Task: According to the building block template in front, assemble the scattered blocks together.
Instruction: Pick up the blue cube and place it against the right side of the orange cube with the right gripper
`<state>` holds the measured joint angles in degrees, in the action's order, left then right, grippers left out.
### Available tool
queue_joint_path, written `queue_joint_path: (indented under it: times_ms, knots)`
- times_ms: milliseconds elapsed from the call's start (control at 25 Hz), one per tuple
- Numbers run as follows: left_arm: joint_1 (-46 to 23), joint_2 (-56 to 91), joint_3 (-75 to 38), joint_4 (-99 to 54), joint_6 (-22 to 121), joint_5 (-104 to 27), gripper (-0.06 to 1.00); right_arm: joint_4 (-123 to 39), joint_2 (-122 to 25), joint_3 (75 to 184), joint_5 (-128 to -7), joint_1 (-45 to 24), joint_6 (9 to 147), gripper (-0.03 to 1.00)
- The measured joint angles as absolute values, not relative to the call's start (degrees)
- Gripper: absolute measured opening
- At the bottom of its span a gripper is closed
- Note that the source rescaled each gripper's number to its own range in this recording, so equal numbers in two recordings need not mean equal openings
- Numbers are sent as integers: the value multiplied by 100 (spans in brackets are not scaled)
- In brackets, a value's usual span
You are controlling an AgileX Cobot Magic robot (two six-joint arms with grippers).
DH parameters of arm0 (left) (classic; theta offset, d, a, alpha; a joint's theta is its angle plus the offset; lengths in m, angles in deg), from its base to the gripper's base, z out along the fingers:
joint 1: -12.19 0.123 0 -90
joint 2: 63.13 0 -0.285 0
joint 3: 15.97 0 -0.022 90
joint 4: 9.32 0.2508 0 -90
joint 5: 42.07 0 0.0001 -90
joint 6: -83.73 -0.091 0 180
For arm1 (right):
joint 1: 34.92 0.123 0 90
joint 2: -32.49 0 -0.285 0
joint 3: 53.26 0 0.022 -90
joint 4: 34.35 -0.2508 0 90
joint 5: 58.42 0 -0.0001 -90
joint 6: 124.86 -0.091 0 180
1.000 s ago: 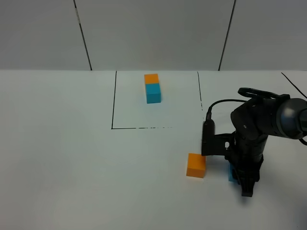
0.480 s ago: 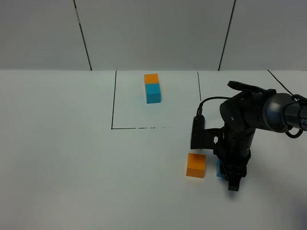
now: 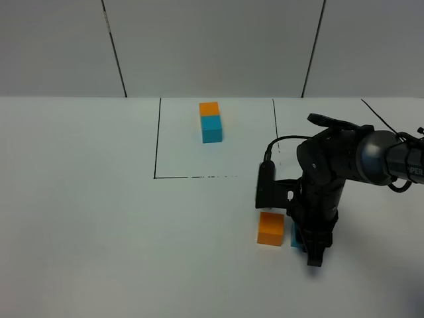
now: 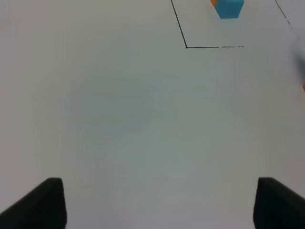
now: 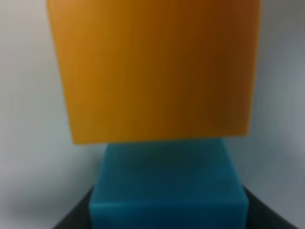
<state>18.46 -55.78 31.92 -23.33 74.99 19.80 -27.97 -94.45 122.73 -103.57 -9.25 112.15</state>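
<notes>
The building block template (image 3: 211,121), orange joined to cyan-blue, lies at the back inside the black-outlined square; its cyan end (image 4: 228,7) shows in the left wrist view. The scattered orange block (image 3: 271,228) rests on the table in front of the square. Right beside it is the scattered cyan-blue block (image 3: 295,236), with my right gripper (image 3: 306,246) shut against it. In the right wrist view the cyan-blue block (image 5: 167,186) sits in front of dark fingers (image 5: 74,220), with the orange block (image 5: 157,71) directly beyond it. I cannot tell whether the two touch. My left gripper (image 4: 159,205) is open over bare table.
A black-outlined square (image 3: 156,146) marks the template's area. Thin black lines (image 3: 374,114) run across the table at the far right. The right arm's cable (image 3: 281,141) loops above the blocks. A white panelled wall stands behind the table.
My right gripper has pushed the cyan-blue block leftward, from well apart to right beside the orange block. The orange block, the template and the left gripper have not moved.
</notes>
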Motion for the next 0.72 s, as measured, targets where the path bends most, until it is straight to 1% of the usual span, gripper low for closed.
queue_joint_path:
  times_ms: [720]
  knots:
    - [1846, -5578, 3192, -2333, 7499, 1976, 68, -2800, -9491, 12307, -10364, -810, 11220, 1]
